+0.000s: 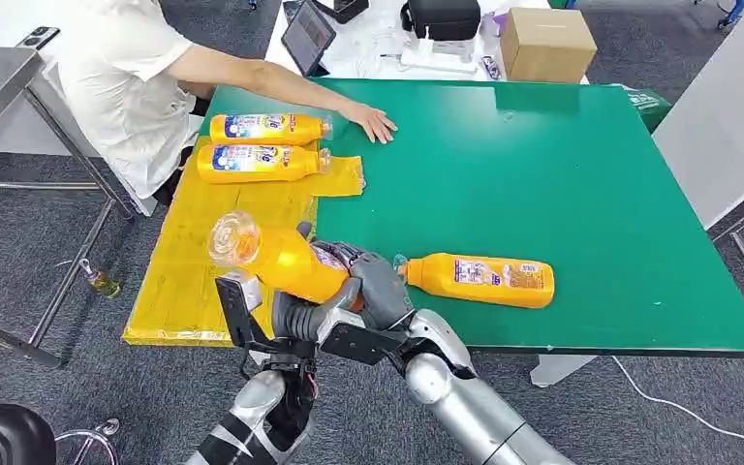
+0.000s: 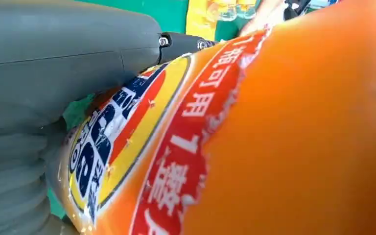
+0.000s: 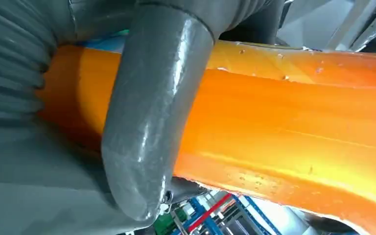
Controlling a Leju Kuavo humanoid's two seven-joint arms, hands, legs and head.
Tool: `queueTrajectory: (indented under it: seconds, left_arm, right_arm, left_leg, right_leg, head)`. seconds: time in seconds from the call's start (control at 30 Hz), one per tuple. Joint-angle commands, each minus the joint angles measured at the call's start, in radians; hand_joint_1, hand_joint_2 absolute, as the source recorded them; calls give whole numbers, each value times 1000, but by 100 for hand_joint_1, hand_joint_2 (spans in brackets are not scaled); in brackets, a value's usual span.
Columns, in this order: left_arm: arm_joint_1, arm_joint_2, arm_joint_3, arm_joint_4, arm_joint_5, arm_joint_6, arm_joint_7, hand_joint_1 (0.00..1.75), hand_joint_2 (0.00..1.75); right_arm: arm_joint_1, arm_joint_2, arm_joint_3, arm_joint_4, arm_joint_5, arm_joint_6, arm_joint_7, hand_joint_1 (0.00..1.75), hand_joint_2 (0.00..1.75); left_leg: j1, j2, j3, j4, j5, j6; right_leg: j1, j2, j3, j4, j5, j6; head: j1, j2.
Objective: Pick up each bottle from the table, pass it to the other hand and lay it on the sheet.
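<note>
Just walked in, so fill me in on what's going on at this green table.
The robot is mid-handover: both its left hand and right hand grip one orange bottle, held tilted above the near edge of the yellow sheet. Two orange bottles already lie on that sheet, side by side. Another orange bottle lies on the green table, waiting. A person seated at the far left rests a hand on the table.

The sheet (image 1: 194, 281) lies bare near the hands. Two bottles (image 1: 257, 145) and a person's arm (image 1: 281, 87) block its far end.
</note>
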Motion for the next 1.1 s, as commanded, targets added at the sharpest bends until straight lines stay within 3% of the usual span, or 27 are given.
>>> queueTrajectory:
  seconds: [0.03, 0.07, 0.1, 0.13, 0.33, 0.37, 0.4, 0.43, 0.57, 0.6, 0.63, 0.67, 0.7, 0.73, 0.8, 0.83, 0.87, 0.93, 1.03, 1.1]
  left_arm:
    - [-30, 21, 54, -85, 41, -42, -11, 117, 175]
    - [-21, 26, 52, -109, 40, -51, -15, 141, 175]
    - [-11, 32, 47, -136, 37, -63, -19, 147, 175]
    - [-6, 34, 46, -147, 37, -70, -19, 171, 175]
    - [7, 44, 41, -155, 42, -113, -7, 175, 175]
    - [8, 42, 49, -153, 53, -120, -7, 173, 175]
    - [9, 39, 61, -153, 54, -112, -16, 157, 175]
    - [9, 41, 64, -154, 54, -112, -18, 155, 175]
    - [10, 48, 77, -166, 54, -107, -28, 164, 175]
    - [11, 54, 80, -173, 48, -103, -36, 175, 175]
    - [11, 59, 80, -175, 39, -97, -39, 175, 175]
    - [8, 66, 79, -174, 13, -78, -45, 175, 175]
    - [-3, 87, 70, -156, -39, -48, -42, 175, 175]
    - [-5, 88, 73, -148, -39, -49, -42, 175, 175]
    - [-16, 110, 69, -128, -110, -35, -50, 175, 175]
    - [-15, 113, 73, -128, -110, -36, -50, 175, 175]
    - [-27, 137, 59, -109, -172, -13, -17, 175, 175]
    - [-36, 152, 67, -86, -248, 12, 0, 175, 175]
    - [-36, 152, 67, -86, -248, 12, 0, 175, 175]
    - [-55, 169, 77, -46, -336, 39, 46, 173, 175]
  right_arm:
    - [11, -3, 102, 67, -29, 50, -33, 175, 175]
    - [12, -3, 104, 70, -36, 61, -33, 162, 175]
    - [14, -3, 105, 71, -41, 66, -34, 140, 175]
    - [15, -3, 105, 71, -43, 68, -35, 3, 175]
    - [26, -1, 90, 62, -62, 73, -28, 0, 175]
    - [32, 2, 82, 59, -69, 67, -30, 0, 0]
    - [42, 8, 67, 49, -86, 57, -36, 0, 0]
    - [52, 11, 58, 36, -100, 52, -49, 0, 0]
    - [84, 5, 46, -31, -119, 17, -109, 0, 0]
    - [98, 3, 40, -62, -110, -28, -138, 0, 0]
    - [109, 3, 33, -85, -103, -60, -149, 0, 0]
    - [124, 12, 14, -108, -91, -131, -168, 0, 0]
    - [144, 18, -5, -151, -75, -225, -191, 0, 0]
    - [146, 15, -4, -163, -75, -227, -184, 0, 0]
    - [176, 41, -55, -212, -42, -447, -229, 0, 0]
    - [176, 36, -51, -222, -42, -447, -227, 0, 0]
    - [233, 93, -173, -334, 29, -447, -236, 0, 0]
    - [283, 130, -249, -468, 70, -447, -236, 0, 0]
    - [283, 130, -249, -468, 70, -447, -236, 0, 0]
    - [312, 156, -299, -569, 98, -447, -236, 0, 0]
  left_leg:
    - [1, 2, 5, -1, -2, 1]
    - [0, 1, 4, -1, -1, 1]
    - [1, 2, 5, -1, -2, 1]
    - [1, 2, 7, -1, -3, 1]
    - [1, 0, 7, -1, -2, 1]
    - [1, 0, 4, -1, -1, 1]
    - [1, 2, 6, -1, -2, 1]
    - [1, 1, 4, -1, -1, 1]
    - [1, 0, 3, 0, -1, 1]
    - [1, 0, 5, 0, -2, 1]
    - [1, 1, 7, 0, -3, 1]
    - [2, 3, 12, -1, -5, 2]
    - [1, 0, 3, 0, -1, 1]
    - [1, 0, 4, 0, -2, 1]
    - [0, 1, 5, -1, -2, 1]
    - [1, 2, 7, -1, -3, 1]
    - [1, 3, 8, -1, -3, 1]
    - [0, 2, 4, 0, -2, 1]
    - [1, 1, 4, 0, -2, 1]
    - [1, 3, 5, -1, -2, 1]
  right_leg:
    - [2, 0, 5, -1, -1, -3]
    - [1, 0, 3, -1, -1, -3]
    - [1, 0, 5, -1, -2, -3]
    - [2, 1, 7, -1, -2, -4]
    - [2, -2, 6, -1, -3, -4]
    - [2, -1, 4, -1, -2, -3]
    - [2, 0, 5, -1, -2, -4]
    - [1, 0, 3, -1, -1, -3]
    - [1, -1, 3, -1, -2, -3]
    - [2, -1, 5, -1, -3, -4]
    - [2, -1, 6, -1, -3, -4]
    - [3, 0, 12, -1, -5, -7]
    - [1, -1, 2, -1, -2, -3]
    - [2, -2, 4, 0, -2, -3]
    - [1, -1, 4, 0, -2, -4]
    - [2, -1, 6, -1, -3, -5]
    - [2, 0, 7, -1, -3, -5]
    - [1, 1, 2, 1, -2, -4]
    - [2, -1, 3, 1, -3, -4]
    - [1, 2, 4, -1, -2, -4]
  head:
    - [0, 0]
    - [0, 0]
    - [0, 0]
    - [0, 0]
    - [0, 0]
    - [1, 0]
    - [0, 0]
    - [1, 0]
    - [1, 0]
    - [1, 0]
    - [0, 0]
    - [0, 0]
    - [1, 0]
    - [1, 0]
    - [0, 0]
    - [0, 0]
    - [2, 0]
    - [0, 0]
    - [1, 0]
    - [0, 0]
